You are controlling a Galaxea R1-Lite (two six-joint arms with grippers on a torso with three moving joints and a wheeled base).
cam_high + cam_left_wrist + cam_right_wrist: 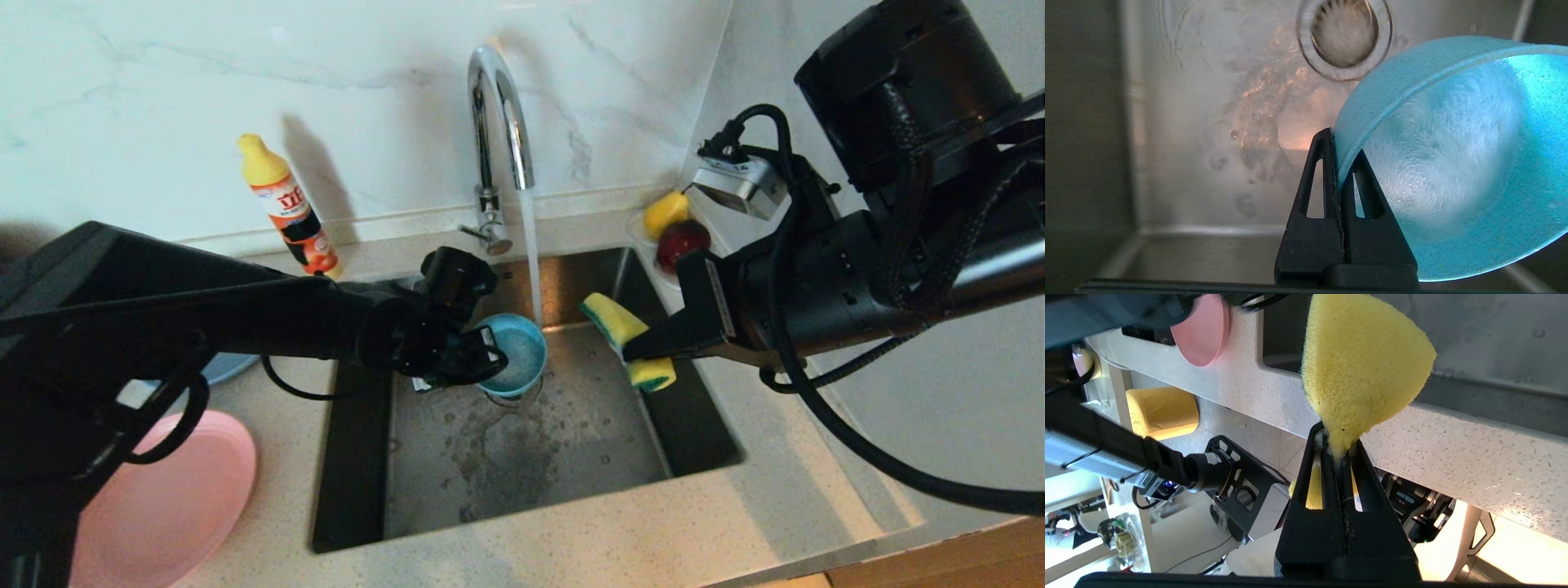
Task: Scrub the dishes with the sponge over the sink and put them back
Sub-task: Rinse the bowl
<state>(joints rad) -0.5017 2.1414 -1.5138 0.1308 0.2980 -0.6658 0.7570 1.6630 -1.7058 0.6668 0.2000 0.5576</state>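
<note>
Teal round bowl (516, 356), matte, its inside paler under running water. Soft sponge (629, 339): yellow body, green scouring layer. Round matte plate (167, 506): pink; second round plate (219, 367): blue. Square steel sink (522, 457): grey, water-spotted. Speckled stone desk (653, 531): off-white. Detergent bottle (287, 204): yellow cap, orange-and-white label. Marble wall (163, 82): white, grey-veined. Both hands (1337, 163) (1336, 457): black.
</note>
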